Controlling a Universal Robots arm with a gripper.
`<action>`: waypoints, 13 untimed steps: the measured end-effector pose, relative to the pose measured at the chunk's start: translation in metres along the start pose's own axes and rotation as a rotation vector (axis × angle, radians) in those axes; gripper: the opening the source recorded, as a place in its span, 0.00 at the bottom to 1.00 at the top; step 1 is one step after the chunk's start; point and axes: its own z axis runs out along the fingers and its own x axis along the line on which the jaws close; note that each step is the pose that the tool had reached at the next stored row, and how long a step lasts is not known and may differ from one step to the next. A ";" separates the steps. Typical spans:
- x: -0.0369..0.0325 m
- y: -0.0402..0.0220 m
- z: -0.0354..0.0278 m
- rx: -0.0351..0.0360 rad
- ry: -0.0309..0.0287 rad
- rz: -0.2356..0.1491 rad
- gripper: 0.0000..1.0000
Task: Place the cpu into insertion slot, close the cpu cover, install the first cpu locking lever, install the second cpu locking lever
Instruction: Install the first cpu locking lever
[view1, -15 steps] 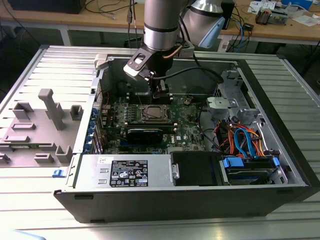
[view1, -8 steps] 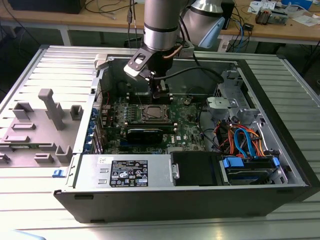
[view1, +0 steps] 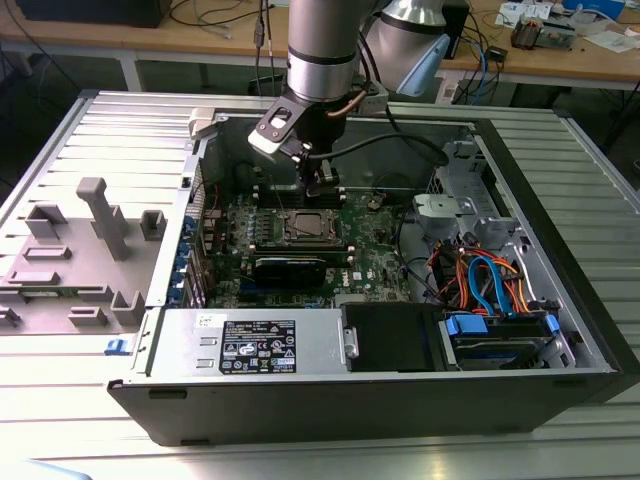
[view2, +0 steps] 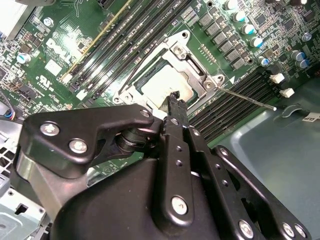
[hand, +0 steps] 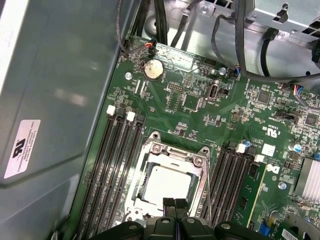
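We see an open computer case (view1: 350, 410) lying on a slatted metal table (view1: 110, 120). A silver power supply (view1: 250, 345) sits along the case's near edge, with blue and orange cables (view1: 480, 285) near it. A grey fixture (view1: 100, 220) rests on the table at the exterior view's left.

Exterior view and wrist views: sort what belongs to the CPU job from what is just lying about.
Job in hand: gripper; cpu, sitting in the insertion slot; cpu cover; locking lever.

Lying about: grey fixture; coin battery; memory slots; blue and orange cables; labelled metal box.
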 end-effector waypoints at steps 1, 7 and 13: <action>0.0000 0.0000 0.0000 -0.0001 -0.0001 -0.002 0.11; 0.0000 0.0000 0.0000 -0.0010 -0.0007 -0.024 0.11; 0.0000 0.0000 0.0000 -0.0026 -0.0017 -0.062 0.11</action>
